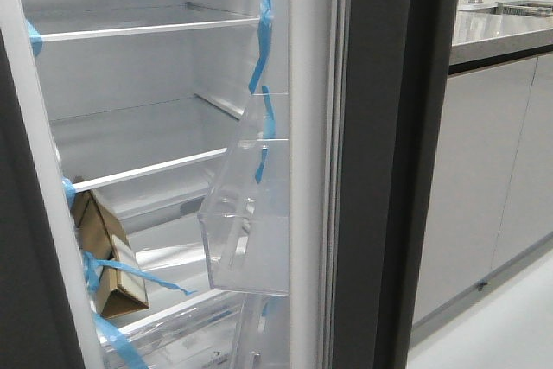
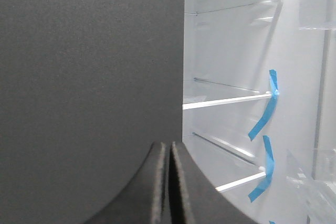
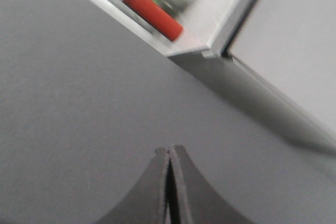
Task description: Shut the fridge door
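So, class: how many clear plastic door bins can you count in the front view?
2: one full bin on the white inside of the fridge door, a second bin below, cut off by the frame. Others may be hidden.

The front view looks forward at close range into the open fridge, past the door's [image 1: 302, 170] white inner side, with cabinets [image 1: 484, 187] to the right. The left wrist view sits against a dark panel [image 2: 89, 77], looking into the same shelves [image 2: 226, 100]. The right wrist view faces a dark panel [image 3: 79, 119] closely, counter [image 3: 210, 19] beyond.
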Controlling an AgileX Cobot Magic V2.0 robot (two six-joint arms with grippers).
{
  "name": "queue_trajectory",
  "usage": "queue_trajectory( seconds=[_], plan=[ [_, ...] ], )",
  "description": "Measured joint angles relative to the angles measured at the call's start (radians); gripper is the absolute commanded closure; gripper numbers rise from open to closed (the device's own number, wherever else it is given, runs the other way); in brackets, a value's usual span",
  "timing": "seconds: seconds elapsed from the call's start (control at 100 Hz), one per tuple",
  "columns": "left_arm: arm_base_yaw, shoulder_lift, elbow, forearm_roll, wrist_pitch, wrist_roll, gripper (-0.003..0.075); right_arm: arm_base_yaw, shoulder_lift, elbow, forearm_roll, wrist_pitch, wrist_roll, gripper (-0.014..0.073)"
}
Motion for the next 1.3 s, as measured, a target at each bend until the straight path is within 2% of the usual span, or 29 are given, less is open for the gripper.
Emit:
queue_trajectory(
  seconds=[0.15,0.57,0.85,1.3],
  plan=[
    [0.000,0.000,0.000,0.000,0.000,0.000,0.0740,0.006,0.152,-0.061,0.166,0.058,0.000,0.0639],
    [0.000,0.000,0.000,0.000,0.000,0.000,0.0740,0.063,0.453,-0.346,0.377,0.183,0.000,0.0639],
    [0.000,0.000,0.000,0.000,0.000,0.000,0.0740,0.167,0.575,-0.493,0.422,0.195,0.000,0.0639],
    [0.000,0.000,0.000,0.000,0.000,0.000,0.0740,0.273,0.735,-0.669,0.387,0.159,0.002,0.0639]
  ],
)
